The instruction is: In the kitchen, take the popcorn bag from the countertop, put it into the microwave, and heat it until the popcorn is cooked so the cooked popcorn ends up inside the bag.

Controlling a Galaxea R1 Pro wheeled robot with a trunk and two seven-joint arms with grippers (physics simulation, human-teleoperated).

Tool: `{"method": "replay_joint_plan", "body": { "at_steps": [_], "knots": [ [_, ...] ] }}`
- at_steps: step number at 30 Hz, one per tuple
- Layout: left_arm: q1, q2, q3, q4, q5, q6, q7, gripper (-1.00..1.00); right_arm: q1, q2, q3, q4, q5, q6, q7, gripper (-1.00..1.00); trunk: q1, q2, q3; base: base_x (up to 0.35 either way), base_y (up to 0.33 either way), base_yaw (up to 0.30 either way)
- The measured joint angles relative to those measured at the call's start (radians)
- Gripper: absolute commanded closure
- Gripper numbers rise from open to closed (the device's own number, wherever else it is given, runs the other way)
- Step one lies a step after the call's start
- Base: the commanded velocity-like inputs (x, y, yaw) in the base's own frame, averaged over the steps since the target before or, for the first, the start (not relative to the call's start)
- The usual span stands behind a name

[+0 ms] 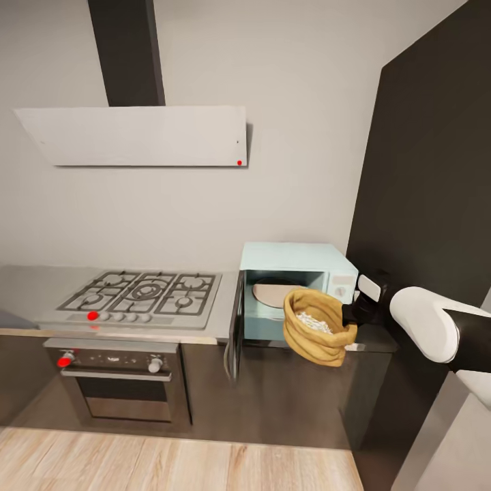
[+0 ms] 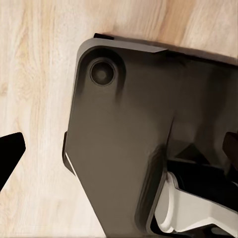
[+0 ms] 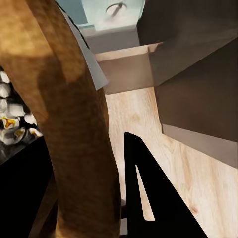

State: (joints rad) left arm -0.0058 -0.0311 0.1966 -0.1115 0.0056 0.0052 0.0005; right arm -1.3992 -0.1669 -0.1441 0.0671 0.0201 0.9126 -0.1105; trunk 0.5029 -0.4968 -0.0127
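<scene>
The pale mint-blue microwave (image 1: 300, 259) stands on the grey countertop (image 1: 20, 286) with its dark door (image 1: 236, 327) swung open to the left. A round plate (image 1: 269, 293) lies inside. The tan popcorn bag (image 1: 314, 337) hangs tilted in front of the opening, past the counter's front edge. My right gripper (image 1: 351, 315) is shut on its rim. Whitish popcorn (image 1: 314, 320) shows inside the bag. In the right wrist view the bag's wall (image 3: 64, 99) is close up beside a black finger (image 3: 144, 198), with popcorn (image 3: 12, 114) behind. My left gripper (image 2: 119, 148) is open over the robot's base.
A gas hob (image 1: 143, 292) sits left of the microwave, over a built-in steel oven (image 1: 123, 382) with a red knob. The flat white hood (image 1: 136, 135) hangs above. A tall dark cabinet (image 1: 436, 170) walls off the right side. Light wood floor (image 1: 170, 464) lies below.
</scene>
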Motion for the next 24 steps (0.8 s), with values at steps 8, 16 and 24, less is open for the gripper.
{"method": "replay_joint_plan", "body": {
  "at_steps": [8,16,24],
  "knots": [
    [0.0,0.0,-0.002,0.0,0.0,-0.005,0.0,-1.0,0.0,0.0,0.0,0.0,0.0,0.0,0.0,1.0,0.0,0.0,0.0,0.257,0.0,0.0],
    [0.0,0.001,-0.002,0.001,0.001,-0.004,0.0,-1.0,0.0,0.0,0.0,0.0,0.0,0.0,0.0,1.0,0.0,0.0,0.0,0.114,0.063,0.0],
    [0.0,0.001,-0.002,0.001,0.0,-0.008,0.0,-1.0,0.002,0.0,0.0,0.0,0.0,0.0,0.0,1.0,0.0,0.0,0.0,0.076,0.049,0.0]
  ]
}}
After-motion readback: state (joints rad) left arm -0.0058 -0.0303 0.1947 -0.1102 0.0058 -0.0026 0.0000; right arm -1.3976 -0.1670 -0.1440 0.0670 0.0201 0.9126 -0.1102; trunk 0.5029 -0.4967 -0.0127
